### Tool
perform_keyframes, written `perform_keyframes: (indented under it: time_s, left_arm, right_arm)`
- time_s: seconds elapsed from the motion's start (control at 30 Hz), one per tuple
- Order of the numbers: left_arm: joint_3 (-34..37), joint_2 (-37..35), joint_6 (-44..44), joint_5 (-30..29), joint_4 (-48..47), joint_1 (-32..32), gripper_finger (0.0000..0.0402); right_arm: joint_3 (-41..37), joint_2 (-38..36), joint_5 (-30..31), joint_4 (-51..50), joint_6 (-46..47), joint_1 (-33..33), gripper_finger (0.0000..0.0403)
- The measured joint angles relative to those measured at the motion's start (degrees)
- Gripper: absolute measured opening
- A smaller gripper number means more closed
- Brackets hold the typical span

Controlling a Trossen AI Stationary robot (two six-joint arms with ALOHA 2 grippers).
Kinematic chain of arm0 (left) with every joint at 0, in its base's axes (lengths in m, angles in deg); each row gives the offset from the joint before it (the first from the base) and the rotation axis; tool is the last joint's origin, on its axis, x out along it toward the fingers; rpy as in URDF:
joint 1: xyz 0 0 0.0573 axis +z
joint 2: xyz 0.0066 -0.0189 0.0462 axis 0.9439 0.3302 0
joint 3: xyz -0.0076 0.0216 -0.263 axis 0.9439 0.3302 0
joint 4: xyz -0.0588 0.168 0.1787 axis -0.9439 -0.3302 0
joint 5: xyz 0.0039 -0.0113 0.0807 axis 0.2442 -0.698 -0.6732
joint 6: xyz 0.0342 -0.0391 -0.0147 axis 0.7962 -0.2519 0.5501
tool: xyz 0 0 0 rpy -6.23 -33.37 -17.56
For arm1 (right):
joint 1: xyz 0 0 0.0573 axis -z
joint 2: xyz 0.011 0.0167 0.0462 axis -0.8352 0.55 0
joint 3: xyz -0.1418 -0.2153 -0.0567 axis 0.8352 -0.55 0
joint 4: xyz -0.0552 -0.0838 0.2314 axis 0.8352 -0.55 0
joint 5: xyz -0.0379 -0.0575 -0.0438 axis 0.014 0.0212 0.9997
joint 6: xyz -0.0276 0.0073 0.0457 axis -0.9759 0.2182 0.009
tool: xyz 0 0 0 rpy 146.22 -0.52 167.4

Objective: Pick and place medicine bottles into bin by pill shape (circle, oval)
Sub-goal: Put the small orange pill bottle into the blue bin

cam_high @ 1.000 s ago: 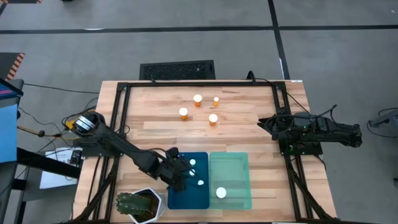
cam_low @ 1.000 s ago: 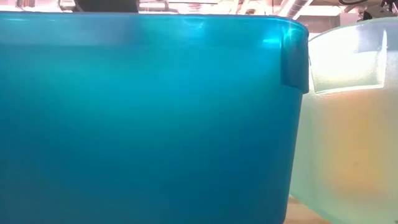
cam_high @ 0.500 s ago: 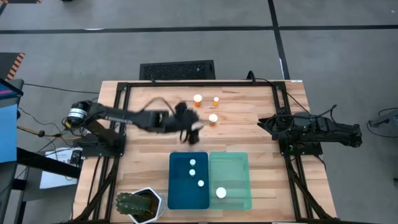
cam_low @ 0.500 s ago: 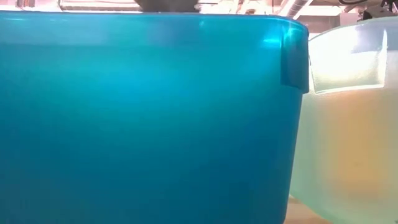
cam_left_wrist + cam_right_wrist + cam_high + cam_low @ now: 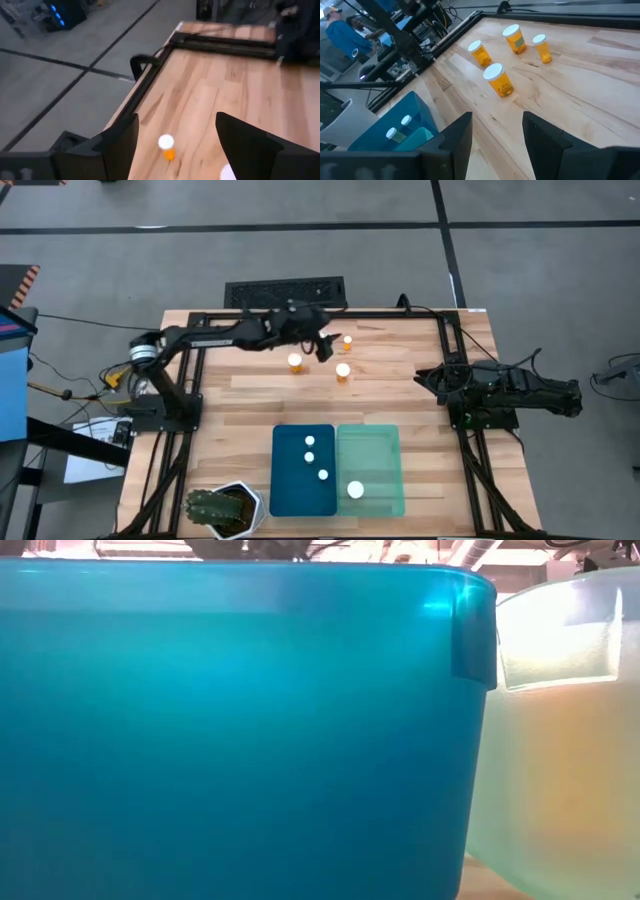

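Partway through: three capped vials (image 5: 310, 456) in the blue tray (image 5: 287, 498), one in the green tray (image 5: 390, 498), four loose bottles (image 5: 499, 79) on the far tabletop under the open, empty left gripper (image 5: 322, 346); right gripper (image 5: 428, 377) parked open, empty.

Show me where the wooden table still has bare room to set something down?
Bare wood lies between the small orange white-capped vials and the dark blue tray, and on both sides of that vial group. It is crowded near the front edge: blue tray, mint green tray and the green potted plant sit close together.
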Motion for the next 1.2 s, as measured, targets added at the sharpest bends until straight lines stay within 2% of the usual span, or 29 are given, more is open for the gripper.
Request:
perform_keyframes:
  time_s: [0.33,0.53,0.73,1.2]
  left_arm:
    - [-19.34,16.70,2.79,3.06,-7.17,2.46,0.0261]
    - [-26.53,23.63,3.74,4.73,-12.91,3.30,0.0261]
    - [-26.67,26.46,2.59,4.61,-18.00,4.10,0.0261]
    - [-26.83,30.22,2.87,4.65,-17.92,3.91,0.0261]
  right_arm:
    - [0.00,0.00,0.43,0.20,0.18,0.13,0.0183]
    - [0.00,0.00,0.53,0.16,0.17,0.38,0.0183]
    - [0.00,0.01,0.93,-0.19,0.48,0.42,0.0185]
    - [0.00,0.01,1.50,-0.59,1.09,0.32,0.0182]
